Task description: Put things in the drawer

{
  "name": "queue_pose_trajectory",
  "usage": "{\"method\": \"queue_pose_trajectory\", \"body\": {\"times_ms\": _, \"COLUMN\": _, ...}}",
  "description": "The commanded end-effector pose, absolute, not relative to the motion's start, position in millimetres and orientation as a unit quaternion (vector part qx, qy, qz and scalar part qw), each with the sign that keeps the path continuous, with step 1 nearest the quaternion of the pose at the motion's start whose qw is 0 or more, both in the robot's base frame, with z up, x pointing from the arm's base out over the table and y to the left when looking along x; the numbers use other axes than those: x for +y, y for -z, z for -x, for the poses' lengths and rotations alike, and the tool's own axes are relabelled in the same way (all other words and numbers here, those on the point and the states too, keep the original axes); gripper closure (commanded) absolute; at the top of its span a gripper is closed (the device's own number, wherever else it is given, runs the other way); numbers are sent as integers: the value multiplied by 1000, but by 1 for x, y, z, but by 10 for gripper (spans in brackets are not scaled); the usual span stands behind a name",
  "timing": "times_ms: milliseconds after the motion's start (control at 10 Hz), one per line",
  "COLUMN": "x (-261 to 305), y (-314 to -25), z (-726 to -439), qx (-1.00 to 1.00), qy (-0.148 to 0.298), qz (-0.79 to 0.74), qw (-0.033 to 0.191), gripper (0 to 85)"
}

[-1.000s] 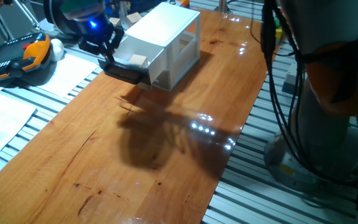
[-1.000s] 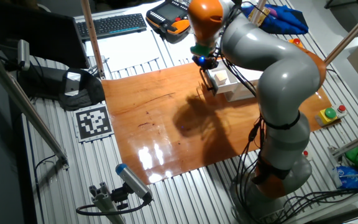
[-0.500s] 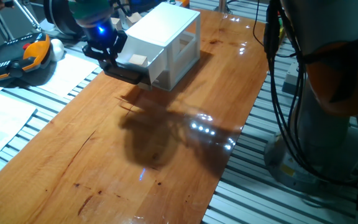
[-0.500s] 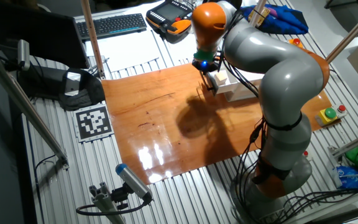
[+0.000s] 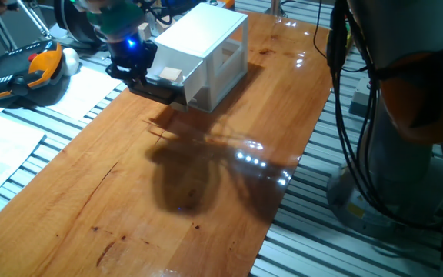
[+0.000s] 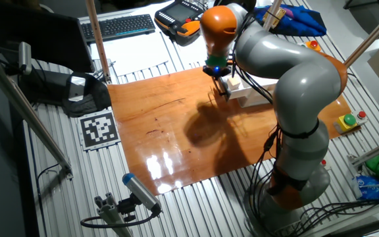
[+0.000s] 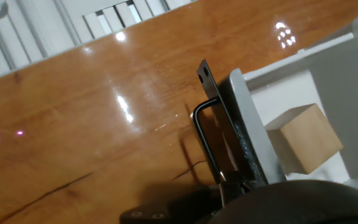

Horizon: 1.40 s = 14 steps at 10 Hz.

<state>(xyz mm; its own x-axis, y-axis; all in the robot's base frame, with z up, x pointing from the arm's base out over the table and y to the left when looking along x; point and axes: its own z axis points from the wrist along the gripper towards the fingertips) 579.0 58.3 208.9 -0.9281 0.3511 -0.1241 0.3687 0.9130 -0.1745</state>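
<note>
The black two-finger pincer [image 5: 133, 71] sits right at the front of the open drawer. It's shut.

Just past it, at about 2 o'clock in the hand view, is the shallow white upper drawer [image 7: 253, 93] with its dark handle bar [image 7: 205, 134] across the front, pulled out of the small white boxy cabinet [image 5: 206, 42]. One small pale beige wooden cube [image 7: 303, 138] is lying inside the tray, just behind the handle.

So the cube looks delivered. My guess is the hand is either backing off or lining up on the handle to push the drawer shut; either way it needs a clean path past that bar.

The glossy orange-brown wooden table [image 5: 206, 192] shows no other cubes.
</note>
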Motion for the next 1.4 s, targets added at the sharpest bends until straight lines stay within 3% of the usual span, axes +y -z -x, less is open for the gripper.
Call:
{"method": "queue_pose_trajectory", "body": {"times_ms": 0, "x": 58, "y": -207, "z": -579, "qx": 984, "qy": 84, "qz": 136, "qw": 76, "gripper": 850}}
{"method": "queue_pose_trajectory", "body": {"times_ms": 1300, "x": 65, "y": -216, "z": -580, "qx": 983, "qy": 74, "qz": 155, "qw": 69, "gripper": 850}}
